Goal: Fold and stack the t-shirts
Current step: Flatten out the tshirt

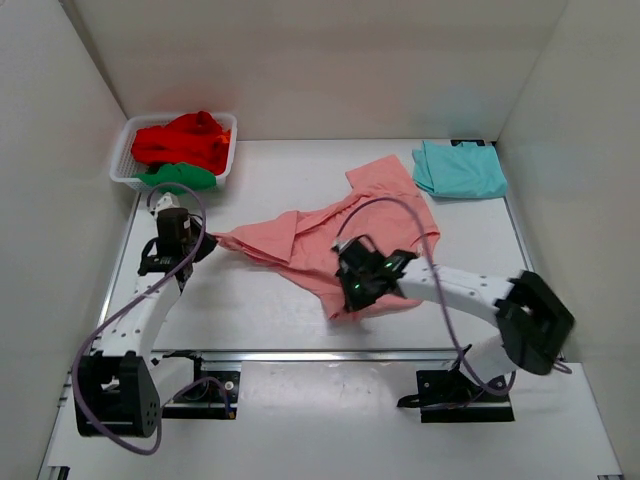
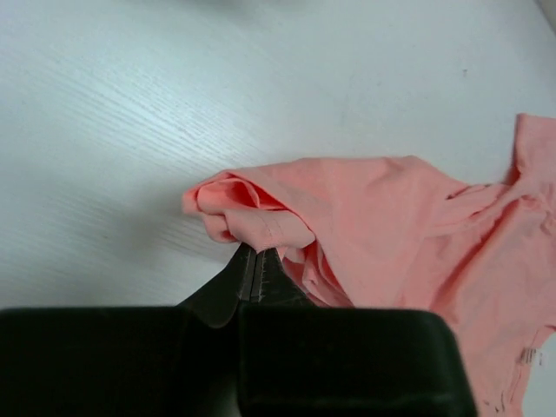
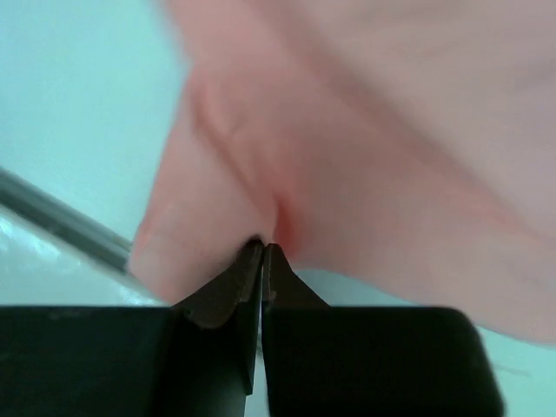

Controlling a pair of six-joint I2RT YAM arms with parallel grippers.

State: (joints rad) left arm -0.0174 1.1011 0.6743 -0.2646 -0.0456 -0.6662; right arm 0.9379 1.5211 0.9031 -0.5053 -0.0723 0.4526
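The left gripper (image 1: 208, 243) has its fingers pressed together on a bunched edge at the left tip of the salmon-pink t-shirt (image 1: 340, 225). The left wrist view shows the fold of the shirt (image 2: 391, 208) pinched at the fingertips of this gripper (image 2: 258, 261). The right gripper (image 1: 350, 298) is likewise clamped on the shirt's near edge. In the right wrist view the pink fabric (image 3: 365, 130) drapes up and over the closed tips of the gripper (image 3: 262, 252).

The white mesh basket (image 1: 120, 166) stands in the far-left corner of the table (image 1: 250, 300). It holds a red t-shirt (image 1: 185, 140) and, at its near side, a green t-shirt (image 1: 178, 177). The light teal t-shirt (image 1: 458, 170) lies folded flat at the far-right corner, just beside the pink shirt's far sleeve.

White walls close the left, far and right sides. Bare tabletop shows near the left arm and between the pink shirt and the near edge.

The pink shirt lies crumpled mid-table. Its long axis runs from the left gripper toward the far right, and a lobe hangs toward the right gripper.
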